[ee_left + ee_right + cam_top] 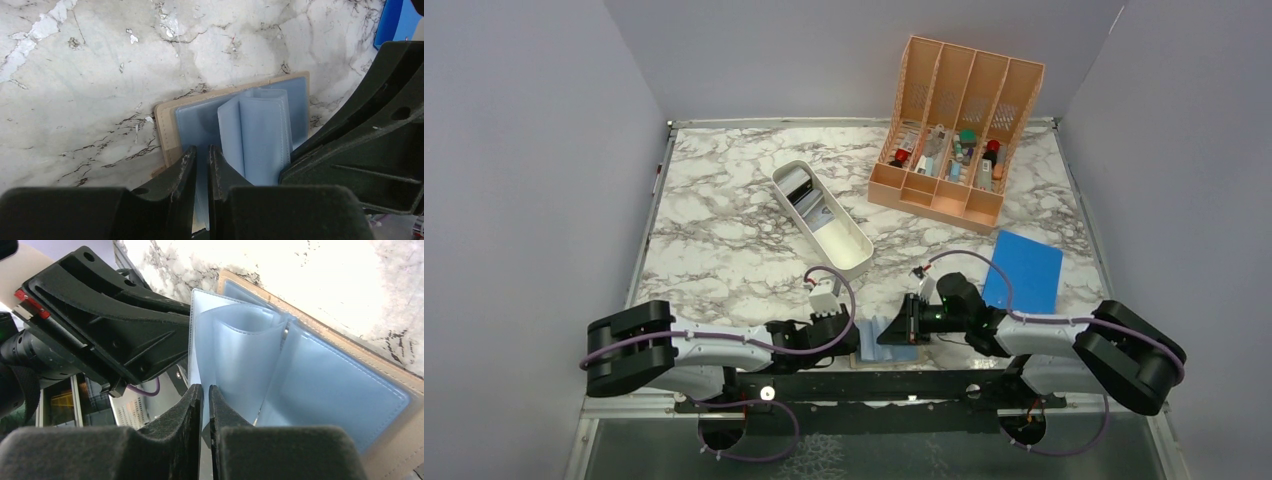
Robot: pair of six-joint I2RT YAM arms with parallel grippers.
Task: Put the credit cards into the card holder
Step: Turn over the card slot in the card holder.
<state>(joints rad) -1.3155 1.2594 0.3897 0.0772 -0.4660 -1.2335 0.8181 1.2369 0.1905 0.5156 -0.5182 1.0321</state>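
Observation:
The card holder (886, 337) lies open at the table's near edge, tan outside, blue-grey pockets up. My left gripper (856, 337) reaches it from the left and my right gripper (898, 328) from the right. In the left wrist view the card holder (260, 130) has leaves standing up, and my left gripper (202, 152) is shut with no leaf between its fingers. In the right wrist view my right gripper (206, 390) is shut on a leaf of the card holder (325, 390). Dark and grey credit cards (798, 184) seem to lie in the white tray's far end.
A long white tray (844, 240) lies diagonally mid-table. A peach slotted organizer (954, 130) with small items stands at the back right. A flat bright-blue rectangle (1024, 270) lies right of the card holder. The arms sit close together over the near edge.

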